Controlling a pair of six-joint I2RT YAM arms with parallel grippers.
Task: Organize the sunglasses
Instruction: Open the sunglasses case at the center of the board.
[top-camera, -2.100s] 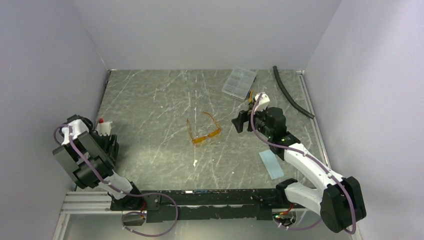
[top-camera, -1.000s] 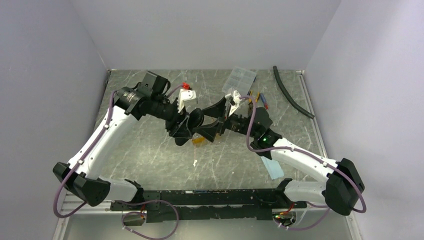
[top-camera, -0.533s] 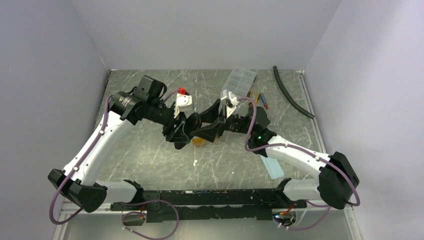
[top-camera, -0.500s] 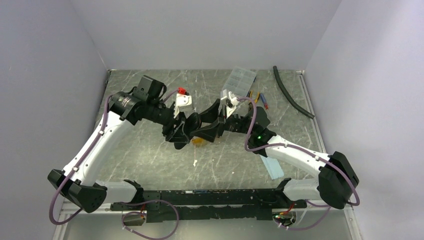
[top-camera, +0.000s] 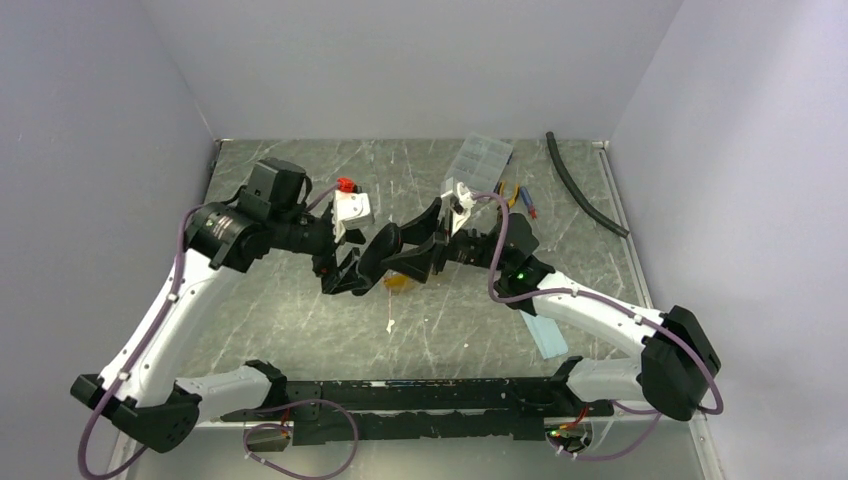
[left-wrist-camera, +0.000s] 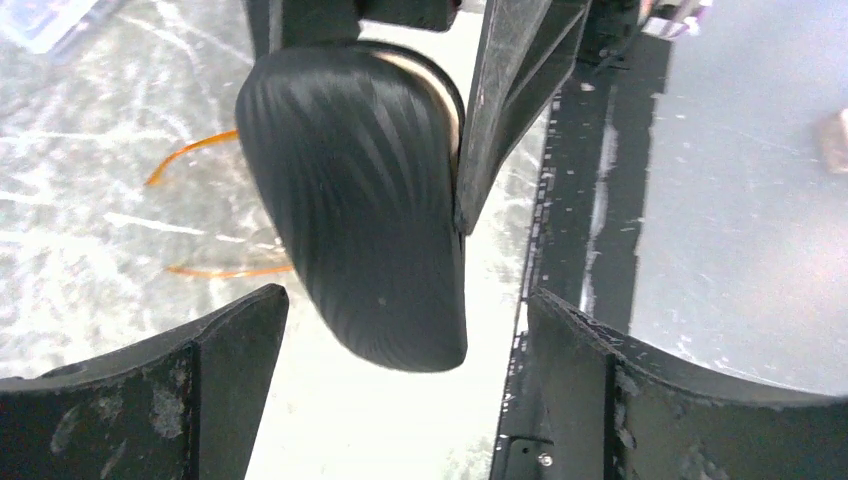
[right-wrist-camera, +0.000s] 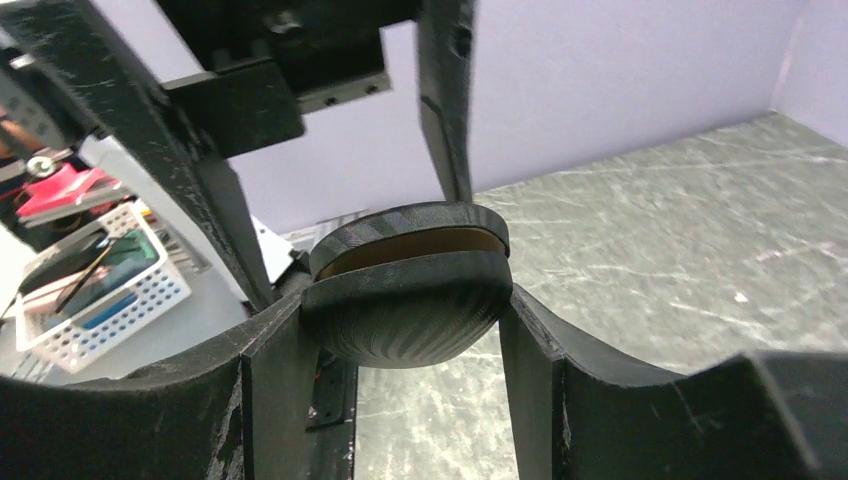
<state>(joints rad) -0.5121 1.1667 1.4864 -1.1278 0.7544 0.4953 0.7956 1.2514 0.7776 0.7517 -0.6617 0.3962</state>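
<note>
The orange sunglasses (top-camera: 402, 284) lie open on the table, mostly hidden under the arms; their thin arms (left-wrist-camera: 190, 152) show in the left wrist view. Above them my right gripper (top-camera: 412, 248) is shut on a black ribbed glasses case (right-wrist-camera: 405, 300) with a tan seam, its fingers (right-wrist-camera: 270, 380) pressed on both sides. My left gripper (top-camera: 345, 277) stands open just left of the case. The case's rounded end (left-wrist-camera: 355, 200) hangs just above the gap between the left fingers (left-wrist-camera: 215, 375) and touches neither.
A clear compartment box (top-camera: 478, 163) and small hand tools (top-camera: 520, 197) lie at the back. A black hose (top-camera: 580, 190) runs along the right edge. A pale blue pad (top-camera: 545, 330) lies near the right arm. A white scrap (top-camera: 389, 325) lies in front of the sunglasses.
My left gripper has opened, let go of the case and drawn back to the left. My right gripper has closed on the case and holds it alone.
</note>
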